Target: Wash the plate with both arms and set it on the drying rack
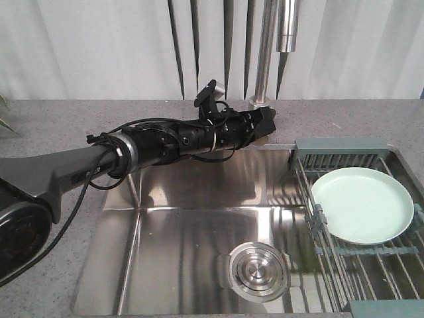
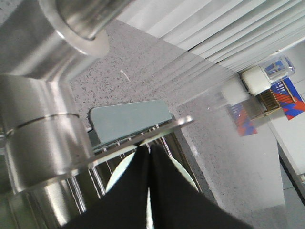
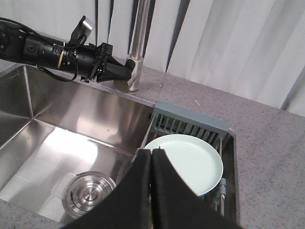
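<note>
The pale mint-green plate (image 1: 363, 204) lies flat on the drying rack (image 1: 371, 265) over the right end of the sink. It also shows in the right wrist view (image 3: 190, 162) and, partly hidden, in the left wrist view (image 2: 121, 171). My left arm (image 1: 165, 142) reaches from the left across the sink's back edge. Its gripper (image 1: 265, 122) is shut and empty beside the faucet base, left of the rack's caddy (image 1: 338, 156); its tips (image 2: 149, 148) are pressed together. My right gripper (image 3: 151, 152) is shut and empty, held up outside the front view.
The tall steel faucet (image 1: 265, 53) rises behind the left gripper and fills the left of the left wrist view (image 2: 43, 133). The round steel drain (image 1: 260, 268) sits in the sink floor. Grey speckled counter (image 1: 53, 126) surrounds the sink.
</note>
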Controlling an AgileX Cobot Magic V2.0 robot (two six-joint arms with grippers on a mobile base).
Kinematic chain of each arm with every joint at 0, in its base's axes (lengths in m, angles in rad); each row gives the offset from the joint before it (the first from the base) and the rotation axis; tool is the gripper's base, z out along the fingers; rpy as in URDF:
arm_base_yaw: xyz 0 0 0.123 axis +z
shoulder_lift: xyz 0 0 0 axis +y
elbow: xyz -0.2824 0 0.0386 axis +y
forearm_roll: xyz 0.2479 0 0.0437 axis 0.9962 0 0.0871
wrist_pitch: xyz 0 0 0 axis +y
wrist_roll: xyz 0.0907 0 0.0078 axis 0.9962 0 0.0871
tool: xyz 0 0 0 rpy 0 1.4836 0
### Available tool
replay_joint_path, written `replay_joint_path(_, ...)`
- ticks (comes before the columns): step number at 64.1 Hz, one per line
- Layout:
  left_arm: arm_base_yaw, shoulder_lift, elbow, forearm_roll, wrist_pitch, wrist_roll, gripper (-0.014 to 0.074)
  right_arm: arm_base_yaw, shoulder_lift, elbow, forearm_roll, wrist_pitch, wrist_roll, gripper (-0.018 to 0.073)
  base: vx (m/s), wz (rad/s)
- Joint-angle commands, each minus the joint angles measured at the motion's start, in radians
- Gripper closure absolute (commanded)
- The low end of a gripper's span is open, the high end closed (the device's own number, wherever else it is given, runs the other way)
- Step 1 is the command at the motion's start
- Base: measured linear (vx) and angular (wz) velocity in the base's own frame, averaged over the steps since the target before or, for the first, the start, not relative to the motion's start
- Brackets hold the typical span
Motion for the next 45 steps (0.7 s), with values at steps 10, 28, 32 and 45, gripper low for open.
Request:
replay_joint_path(10, 0.006, -0.066, -0.037, -0.113, 0.052, -0.007, 0.0602, 0.000, 0.019, -0.020, 0.006, -0.071, 0.005, 0.0566, 0.00, 0.00)
replay_joint_path(28, 0.006, -0.066, -0.037, -0.138, 0.061, -0.007, 0.0602, 0.000, 0.019, -0.020, 0.006, -0.071, 0.005, 0.0566, 0.00, 0.00)
replay_joint_path(32, 0.006, -0.069, -0.037, -0.138, 0.044, -0.007, 0.0602, 0.000, 0.019, -0.020, 0.006, -0.071, 0.005, 0.0566, 0.00, 0.00)
replay_joint_path(45, 0.006, -0.076, -0.037, -0.138, -0.029, -0.007, 0.0602, 0.000, 0.019, -0.020, 0.006, -0.071, 0.005, 0.0566, 0.00, 0.00)
